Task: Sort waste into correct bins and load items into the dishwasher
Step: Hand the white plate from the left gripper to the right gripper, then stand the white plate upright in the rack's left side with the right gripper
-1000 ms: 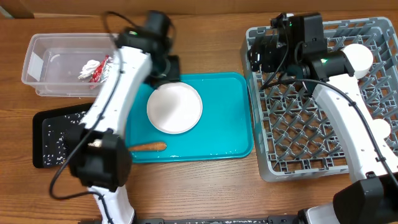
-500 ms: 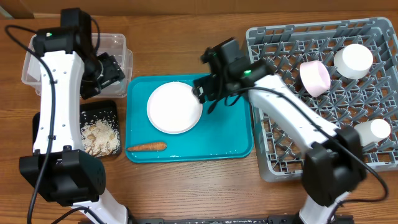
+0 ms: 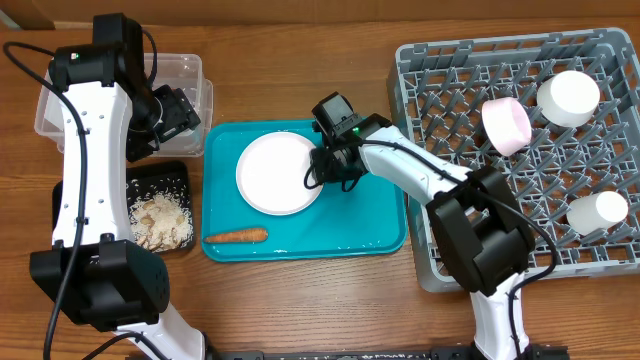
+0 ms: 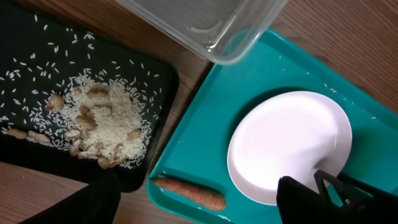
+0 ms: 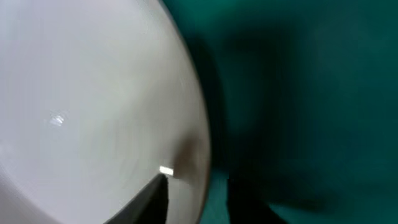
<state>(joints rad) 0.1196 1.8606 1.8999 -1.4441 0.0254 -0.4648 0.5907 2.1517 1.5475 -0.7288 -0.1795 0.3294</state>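
Your right gripper [image 3: 326, 172] sits low at the three o'clock rim of the white plate [image 3: 278, 174] on the teal tray [image 3: 375, 215], placed to straddle that edge for a lift toward the dish rack [image 3: 560, 150]. It is not pinching yet. Your left gripper [image 3: 172, 112], spread and empty, hangs by the clear tub [image 3: 190, 70], out of the way.
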